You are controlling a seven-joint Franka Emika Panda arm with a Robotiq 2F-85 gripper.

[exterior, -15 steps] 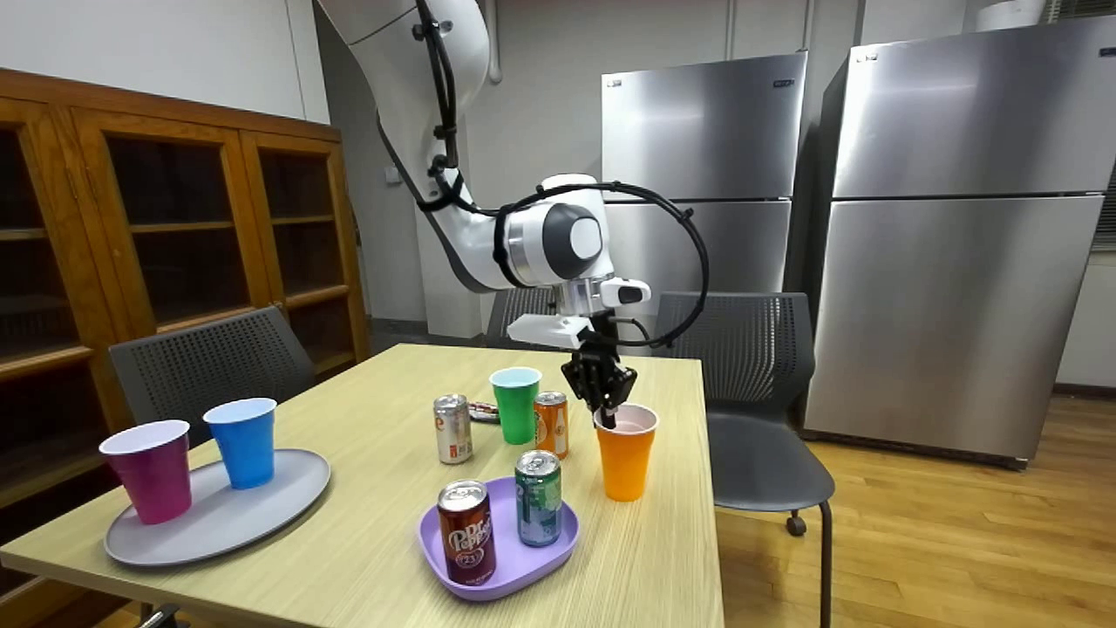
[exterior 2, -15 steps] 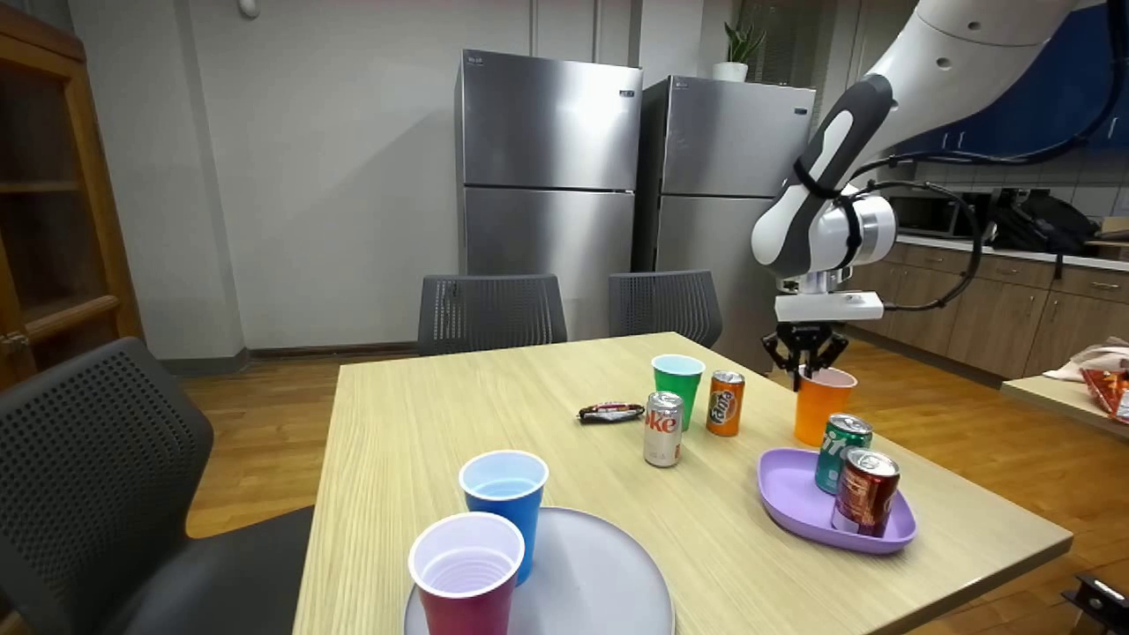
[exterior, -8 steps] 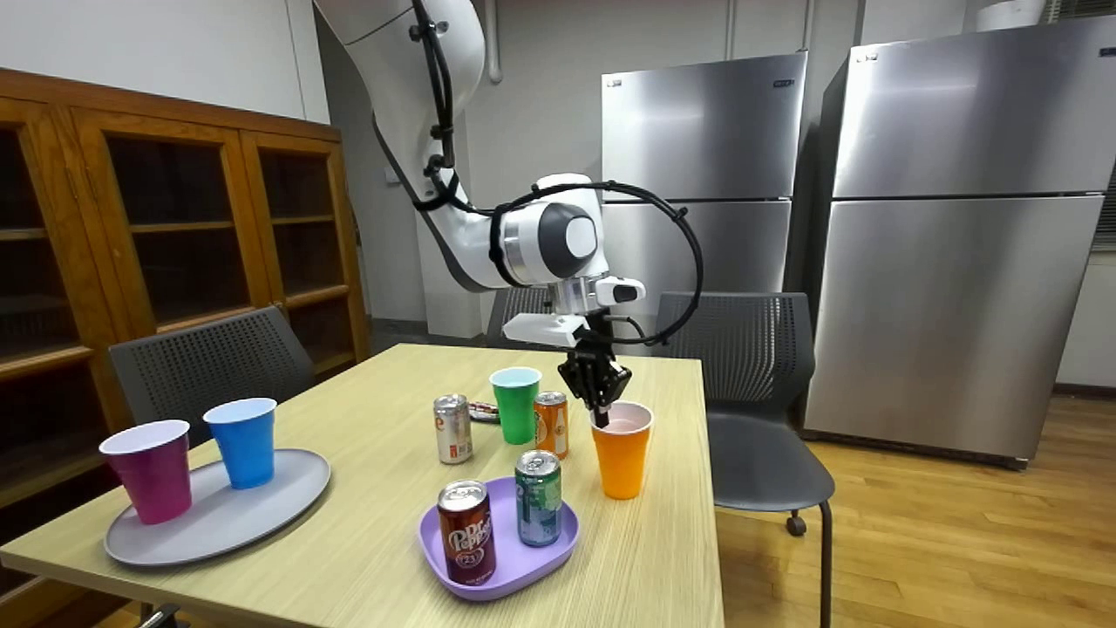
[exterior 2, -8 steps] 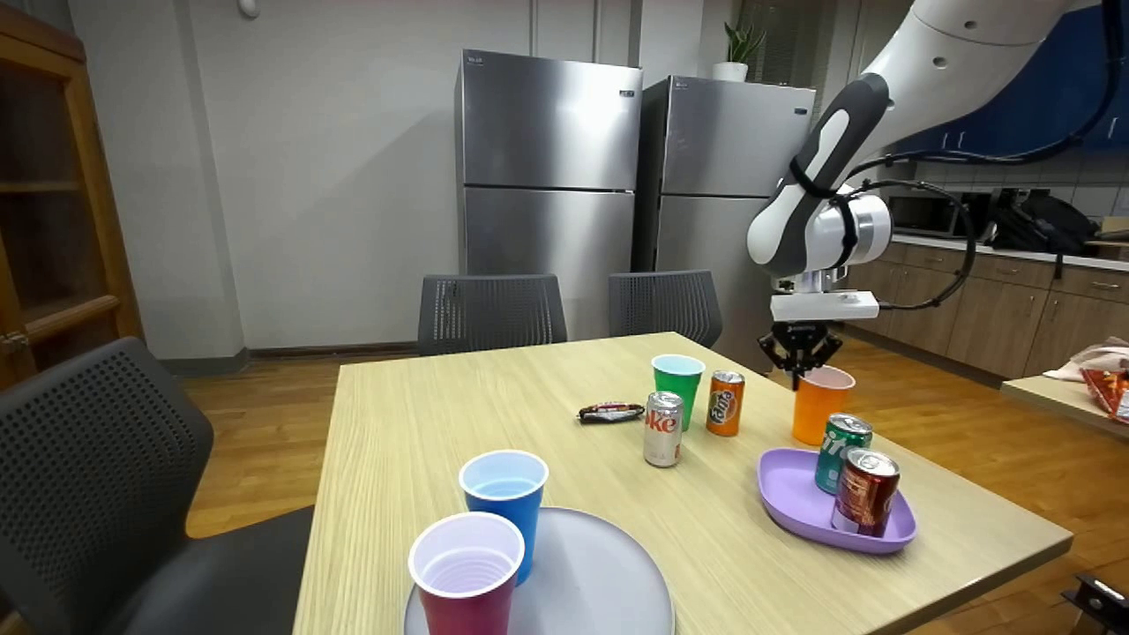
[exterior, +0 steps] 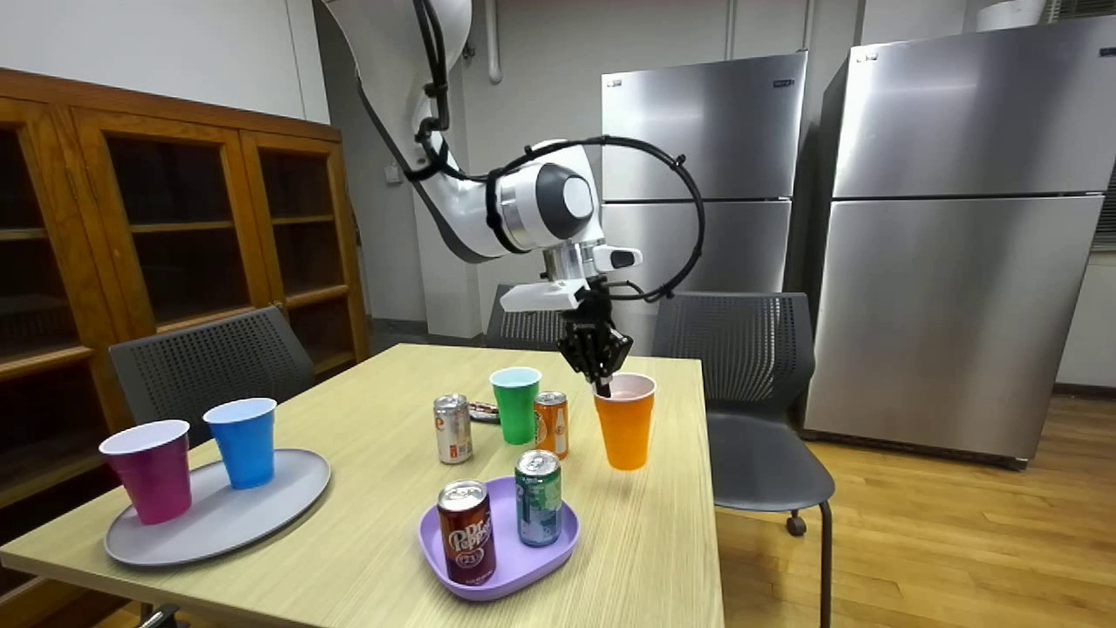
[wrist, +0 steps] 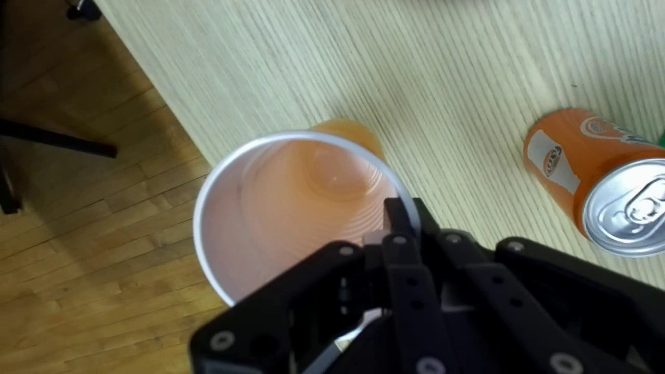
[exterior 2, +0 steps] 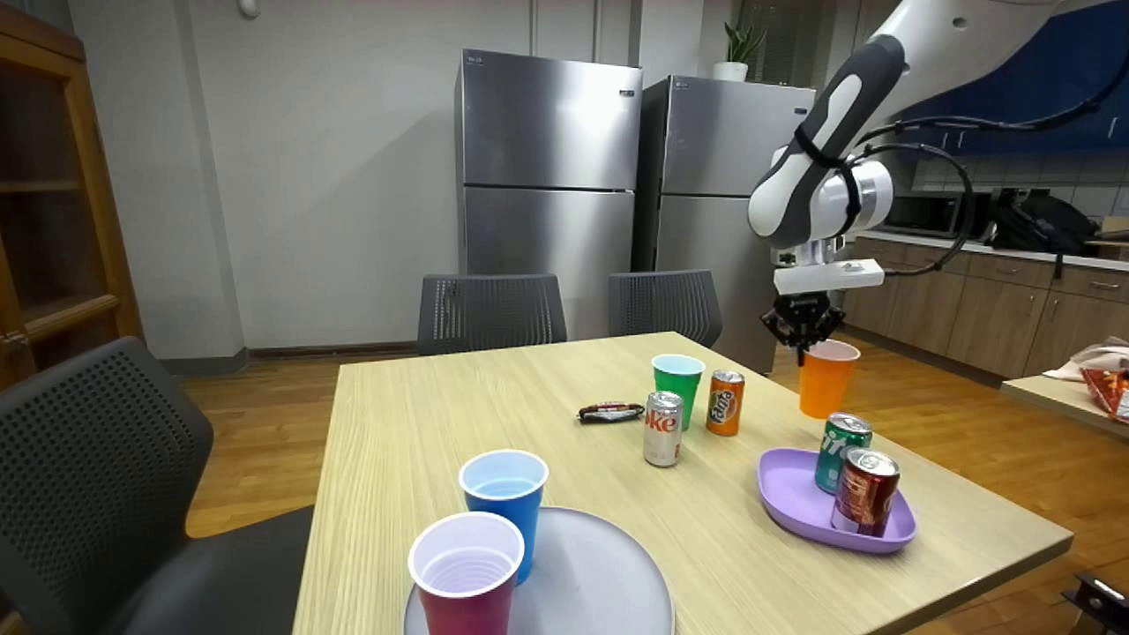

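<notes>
Plainly gripped: in the wrist view, the gripper [wrist: 409,223] is clenched on the orange cup [wrist: 296,208], pinching it at the white rim, one fingertip inside and one outside.
Cup's mouth: facing up into view, its pale pinkish interior showing.
Orange can [wrist: 602,176]: on the pale table [wrist: 270,72], toward the right, near the cup but apart.
Wooden floor [wrist: 104,259]: past the table's edge, on the left.
White arm [exterior: 536,205]: in an exterior view, it reaches down to the cup, which is over the table near its edge.
Purple tray [exterior: 523,567]: nearer the camera than the cup, bearing an upright Dr Pepper can [exterior: 466,534] and a green-blue can [exterior: 539,499].
Green cup [exterior 2: 684,381]: in an exterior view, just beside the orange can, with a silver can [exterior 2: 663,429] in front.
Grey plate [exterior 2: 600,573]: nearest the camera, under a blue cup [exterior 2: 507,494] and a maroon cup [exterior 2: 466,608].
Refrigerators [exterior 2: 551,194]: two, beyond the table.
</notes>
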